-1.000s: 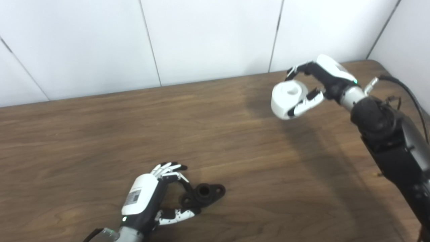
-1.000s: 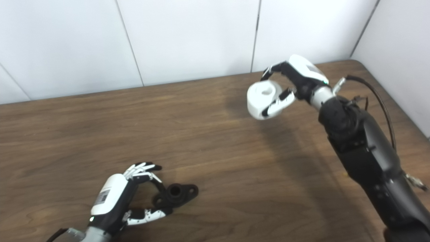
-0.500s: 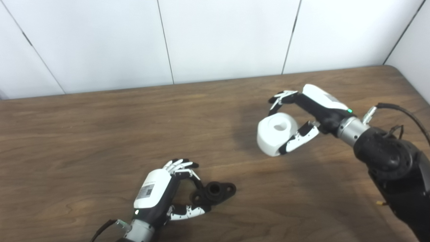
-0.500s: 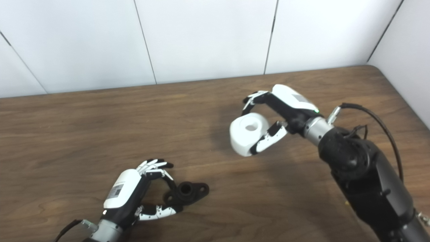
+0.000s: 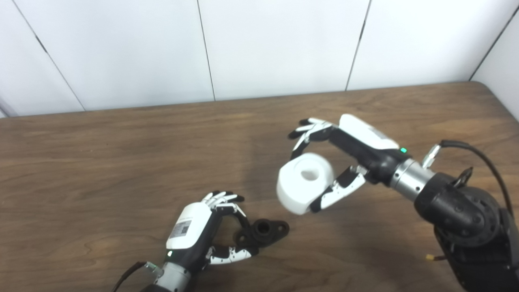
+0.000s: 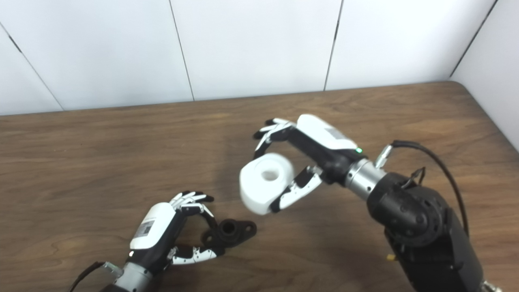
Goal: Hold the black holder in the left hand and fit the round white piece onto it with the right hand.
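Observation:
The black holder (image 5: pixel 264 232) lies flat on the wooden table (image 5: pixel 101 162) near the front, its socket opening facing up. My left hand (image 5: pixel 194 229) is closed on the holder's left end, fingers above and thumb below. The round white piece (image 5: pixel 305 183), a thick ring with a centre hole, hangs in the air up and to the right of the holder. My right hand (image 5: pixel 359 148) is shut on it, fingers over its far side and thumb under its near side. White piece and holder are apart.
White wall panels (image 5: pixel 284 44) run along the table's far edge. The table's right corner (image 5: pixel 492 87) meets a side wall. A black cable (image 5: pixel 482 156) loops off my right forearm.
The camera has shifted. Against the holder, my right hand has carried the white piece down and left, much closer to it. The left hand keeps its hold in place.

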